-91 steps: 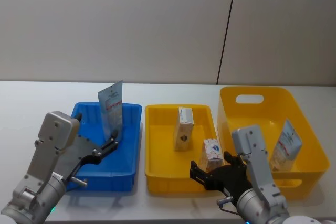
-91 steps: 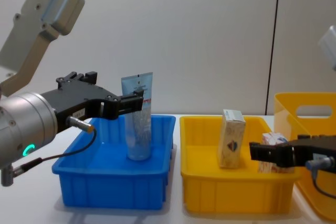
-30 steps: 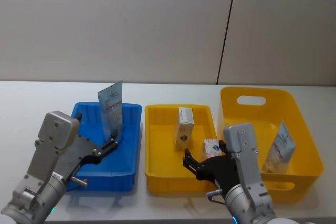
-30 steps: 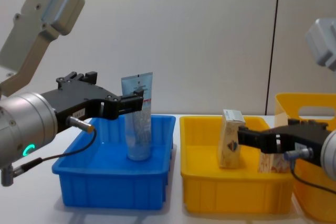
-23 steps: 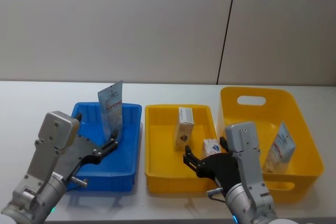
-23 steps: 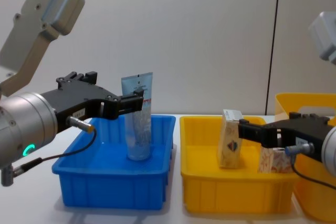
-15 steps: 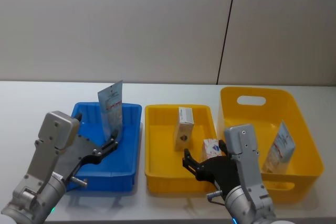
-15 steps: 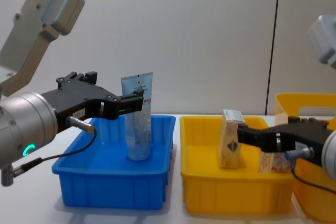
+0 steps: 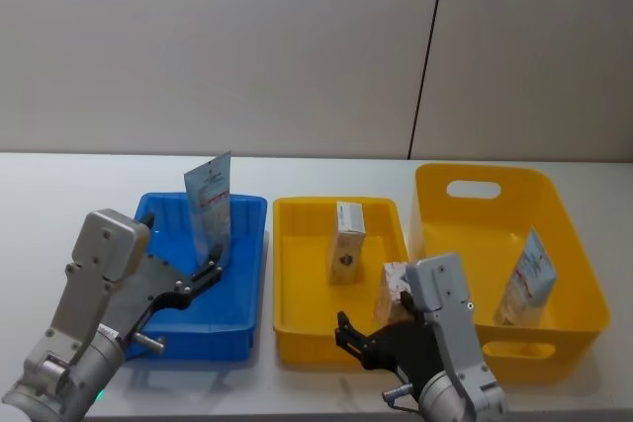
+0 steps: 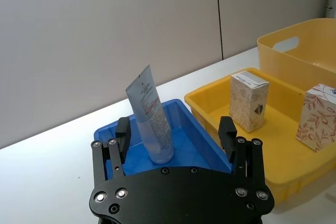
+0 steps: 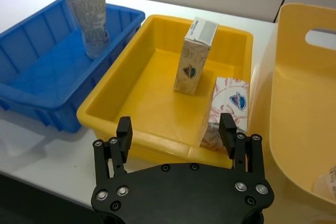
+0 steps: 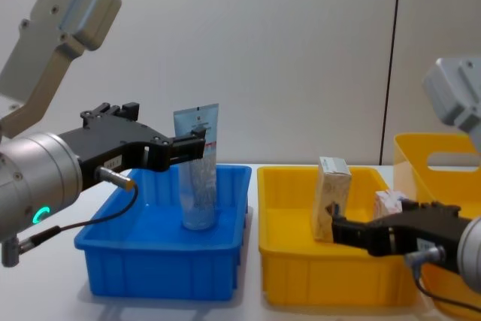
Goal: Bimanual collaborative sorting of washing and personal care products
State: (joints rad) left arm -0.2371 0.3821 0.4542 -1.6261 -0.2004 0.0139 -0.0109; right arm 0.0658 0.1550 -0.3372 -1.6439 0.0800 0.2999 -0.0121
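A pale-blue tube (image 9: 210, 207) with a red-white label stands upright in the blue bin (image 9: 247, 279). My left gripper (image 9: 208, 270) hangs open just in front of it, and the tube (image 10: 152, 124) shows beyond the spread fingers, untouched. Two boxes stand in the middle yellow tray (image 9: 297, 284): a cream box (image 9: 346, 242) and a red-patterned box (image 9: 394, 286). My right gripper (image 9: 358, 335) is open and empty, low at the tray's front edge, with both boxes (image 11: 194, 56) ahead of it. A second tube (image 9: 527, 274) leans inside the right yellow bin (image 9: 584, 274).
The three bins stand side by side on a white table (image 9: 59, 205), with a plain wall behind. The right bin is deep, with a handle slot in its far wall. Bare table lies left of the blue bin and behind all three.
My right gripper has drawn back and dropped from beside the red-patterned box to the yellow tray's front edge, shifting left. The left arm and the products have not moved.
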